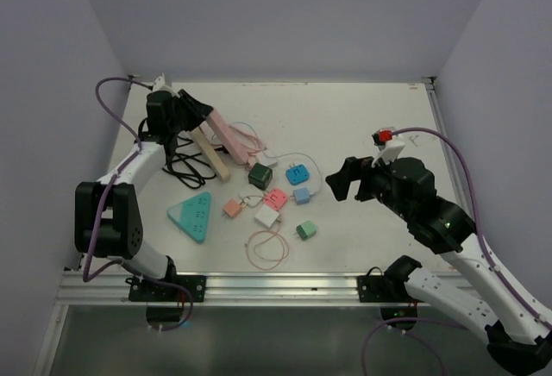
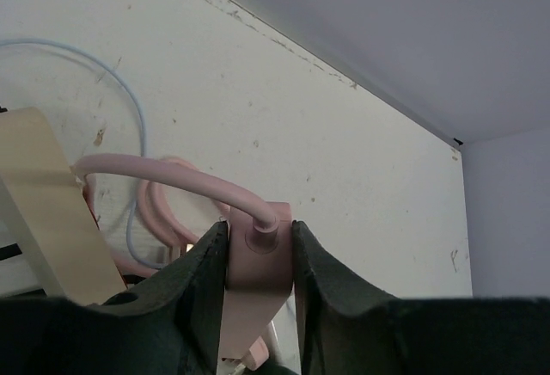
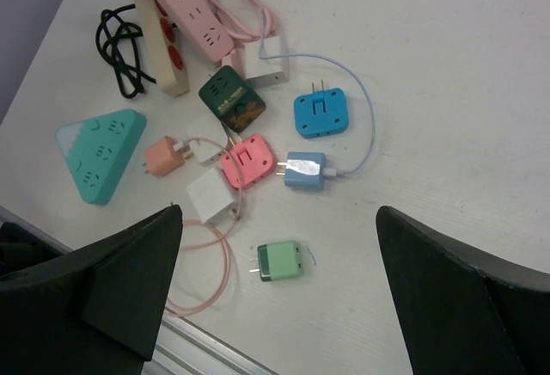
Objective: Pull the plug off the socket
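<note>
My left gripper (image 1: 200,109) is shut on the cable end of a pink power strip (image 1: 222,130), which slants down to the table. In the left wrist view the fingers (image 2: 193,285) clamp the strip (image 2: 253,280) where its pink cable (image 2: 172,177) enters. In the right wrist view the strip (image 3: 185,5) has a small pink plug (image 3: 225,52) at its lower end, with a white plug (image 3: 270,57) beside it. My right gripper (image 1: 345,182) is open and empty above the table, right of the adapters; it also shows in the right wrist view (image 3: 277,210).
A cream power strip (image 1: 210,153) and a black cable (image 1: 185,166) lie beside the pink one. A teal triangular socket (image 1: 191,215), a dark green cube (image 1: 260,175), blue (image 1: 298,172), red-pink (image 1: 275,198), white (image 1: 267,216), orange (image 1: 232,208) and green (image 1: 306,231) adapters lie mid-table.
</note>
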You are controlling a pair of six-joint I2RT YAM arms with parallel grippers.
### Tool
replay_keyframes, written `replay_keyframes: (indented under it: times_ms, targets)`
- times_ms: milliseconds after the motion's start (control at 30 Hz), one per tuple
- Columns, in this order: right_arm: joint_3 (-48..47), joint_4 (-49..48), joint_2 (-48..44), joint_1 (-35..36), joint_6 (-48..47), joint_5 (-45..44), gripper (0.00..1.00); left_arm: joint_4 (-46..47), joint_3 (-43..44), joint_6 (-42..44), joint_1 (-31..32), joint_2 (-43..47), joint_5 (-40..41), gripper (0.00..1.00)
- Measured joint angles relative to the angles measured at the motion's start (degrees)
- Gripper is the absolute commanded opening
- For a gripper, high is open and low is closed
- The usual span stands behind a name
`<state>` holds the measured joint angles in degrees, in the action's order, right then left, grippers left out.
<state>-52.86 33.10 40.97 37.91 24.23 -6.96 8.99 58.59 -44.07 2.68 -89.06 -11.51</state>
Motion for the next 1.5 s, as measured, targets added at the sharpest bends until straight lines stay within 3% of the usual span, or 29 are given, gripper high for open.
replay_keyframes:
  times_ms: [33,67,167,600,1100,1500]
  targets:
    - [0.0,0.35,-0.17,0.0,-0.24,-0.26,0.99,0.2,0.0,-0.33,-0.17,-0.52,-0.35,0.44]
    - [-0.04,0.76,-0.17,0.0,-0.5,-0.85,0.99,0.13,0.0,-0.35,-0.42,-0.76,-0.72,0.55]
    - [-1.4,3.23,-0.04,0.0,-1.7,-2.6,0.99,-1.44,0.0,-0.09,-0.63,-0.68,-0.92,0.67]
    - [-13.81,7.72,-0.13,0.0,-7.89,-14.27,0.99,-20.04,4.72,8.74,-0.66,14.08,7.04,0.97]
    - [-18.69,8.5,-8.85,0.0,-18.58,-32.0,0.99,-40.06,23.12,24.81,-0.52,42.66,26.82,0.99]
    - [-20.2,5.2,-9.51,-0.07,-24.74,-38.84,0.99,-44.68,29.44,29.66,0.66,44.65,35.58,1.0]
